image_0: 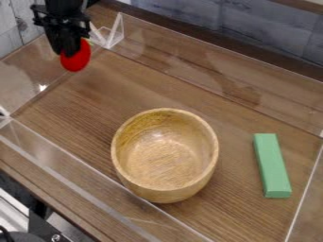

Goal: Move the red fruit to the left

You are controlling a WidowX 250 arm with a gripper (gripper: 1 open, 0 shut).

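The red fruit (77, 60) is at the far left corner of the wooden table top, low over the surface or resting on it. My gripper (72, 47) points straight down right above it, and its dark fingers (63, 42) stand around the fruit's upper part and hide the top. Whether the fingers still press on the fruit cannot be made out from this view.
A large wooden bowl (165, 154) stands in the middle front. A flat green block (270, 164) lies at the right. Clear plastic walls (51, 151) ring the table top, with a clear bracket (111, 34) just right of the gripper.
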